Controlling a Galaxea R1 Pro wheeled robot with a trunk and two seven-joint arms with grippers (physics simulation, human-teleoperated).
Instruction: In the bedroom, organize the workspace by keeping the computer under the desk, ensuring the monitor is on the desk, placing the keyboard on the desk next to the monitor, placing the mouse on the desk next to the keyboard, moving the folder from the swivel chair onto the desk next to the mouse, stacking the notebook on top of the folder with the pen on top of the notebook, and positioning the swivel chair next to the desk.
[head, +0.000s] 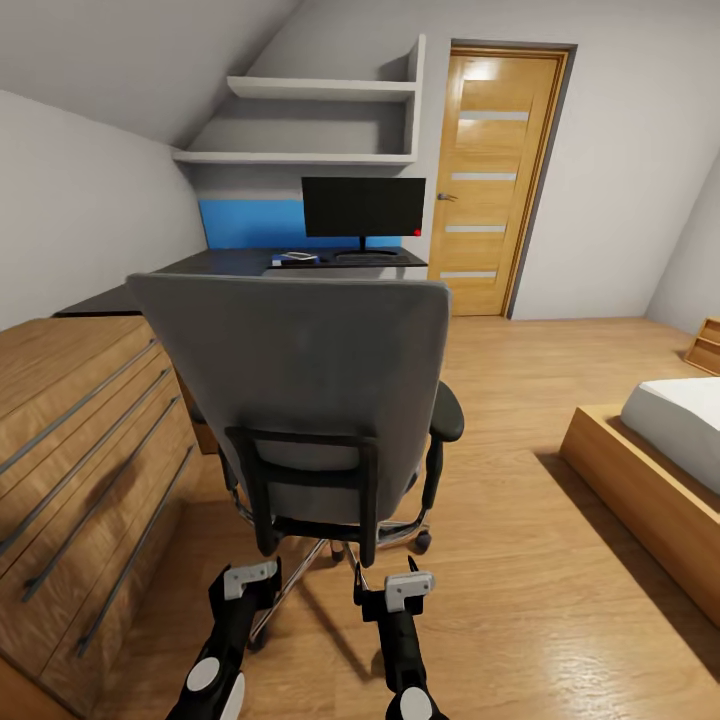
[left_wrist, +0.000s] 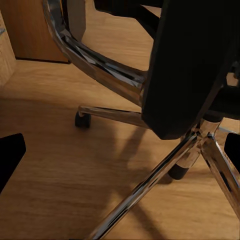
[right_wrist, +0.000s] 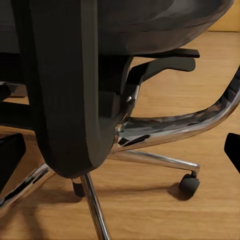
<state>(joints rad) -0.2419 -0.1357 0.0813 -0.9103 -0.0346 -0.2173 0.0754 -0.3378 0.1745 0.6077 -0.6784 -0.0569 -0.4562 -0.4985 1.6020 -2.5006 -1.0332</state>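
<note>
The grey swivel chair (head: 300, 370) stands with its back to me, between me and the black-topped desk (head: 225, 263). On the desk the monitor (head: 363, 208) stands upright, with the slim keyboard (head: 367, 256) just before it. Left of the keyboard lies the flat blue folder (head: 296, 260) with something pale on top, too small to make out. My left gripper (head: 248, 592) and right gripper (head: 392, 592) hang low behind the chair, both open and empty. The chrome base (left_wrist: 150, 180) and a caster (right_wrist: 190, 184) are close in the wrist views.
A light wooden drawer unit (head: 80, 450) runs along the left, close to the chair. A bed (head: 660, 450) on a wooden frame is at the right. A wooden door (head: 495, 180) is behind the desk's right end, with open wooden floor (head: 520, 400) between chair and bed.
</note>
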